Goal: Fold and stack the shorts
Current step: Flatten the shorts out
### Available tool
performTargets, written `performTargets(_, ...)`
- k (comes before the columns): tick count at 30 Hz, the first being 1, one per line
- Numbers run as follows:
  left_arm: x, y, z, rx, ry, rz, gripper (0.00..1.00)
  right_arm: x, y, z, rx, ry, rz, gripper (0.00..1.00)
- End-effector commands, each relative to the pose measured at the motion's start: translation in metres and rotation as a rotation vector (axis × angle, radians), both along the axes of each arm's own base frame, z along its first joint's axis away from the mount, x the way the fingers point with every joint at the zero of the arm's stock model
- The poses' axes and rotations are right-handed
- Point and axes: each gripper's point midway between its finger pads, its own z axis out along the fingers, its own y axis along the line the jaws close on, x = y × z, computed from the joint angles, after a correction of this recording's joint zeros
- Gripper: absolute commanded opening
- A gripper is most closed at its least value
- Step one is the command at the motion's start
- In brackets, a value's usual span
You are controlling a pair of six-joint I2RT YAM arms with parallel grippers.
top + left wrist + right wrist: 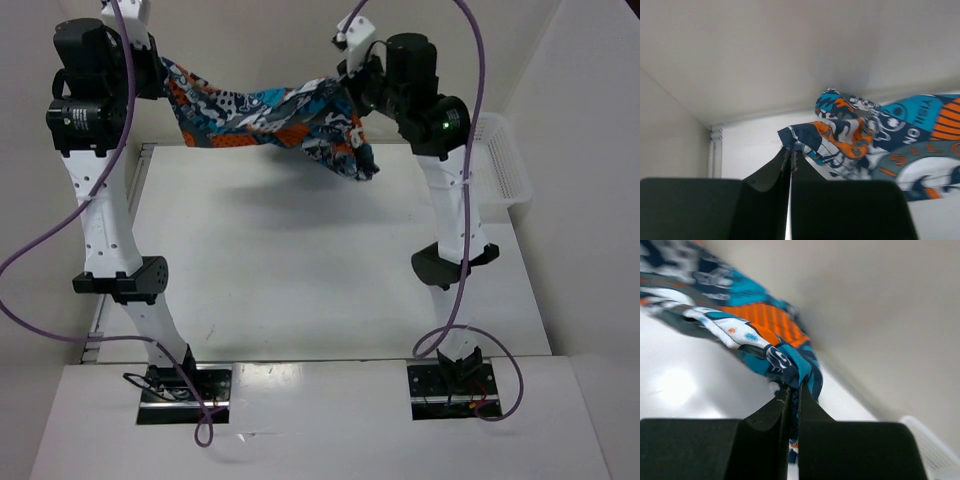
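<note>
The shorts point(265, 118) are held stretched in the air above the desk's point(300, 270) 12 o'clock edge, pinched by the left gripper point(791, 156) and right gripper point(794, 390) (both clenched on cloth).

White table point(300, 280) inside a pale-walled enclosure, its glossy surface catching a bright glare point(672, 385) in the right wrist view. A white plastic mesh basket point(500, 165) sits at the table's far right edge, close against the right wall point(590, 150); one corner of it also shows low in the right wrist view. A soft grey shadow point(270, 185) lies across the table's far part
</note>
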Motion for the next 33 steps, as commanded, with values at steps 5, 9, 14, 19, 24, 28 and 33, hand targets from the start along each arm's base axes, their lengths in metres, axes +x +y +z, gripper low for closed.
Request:
performTargets(5, -0.08, -0.034, 0.005, -0.011, 0.008, -0.138, 0.0, -0.143, 0.052, 0.018, 0.027, 0.119, 0.211, 0.0)
performTargets(9, -0.11, -0.035, -0.021, -0.016, 0.074, -0.14, 0.0, -0.16, 0.041, 0.017, -0.016, 0.128, 0.176, 0.0)
performTargets(14, -0.14, -0.031, -0.094, -0.021, 0.207, -0.113, 0.0, -0.192, 0.011, -0.082, -0.239, 0.376, 0.18, 0.0)
performTargets(19, -0.135, -0.024, -0.164, -0.017, 0.327, -0.073, 0.0, -0.211, -0.053, -0.133, -0.377, 0.189, 0.128, 0.0)
performTargets(24, -0.116, -0.012, -0.169, 0.009, 0.297, 0.0, 0.0, -0.167, -0.053, -0.132, -0.328, -0.018, 0.034, 0.0)
performTargets(28, -0.087, -0.003, -0.196, 0.024, 0.348, 0.049, 0.0, -0.106, -0.055, -0.143, -0.19, 0.025, -0.042, 0.0)
performTargets(33, -0.016, 0.007, -0.179, 0.038, 0.287, 0.103, 0.0, 0.003, -0.051, -0.138, 0.109, 0.074, -0.242, 0.0)
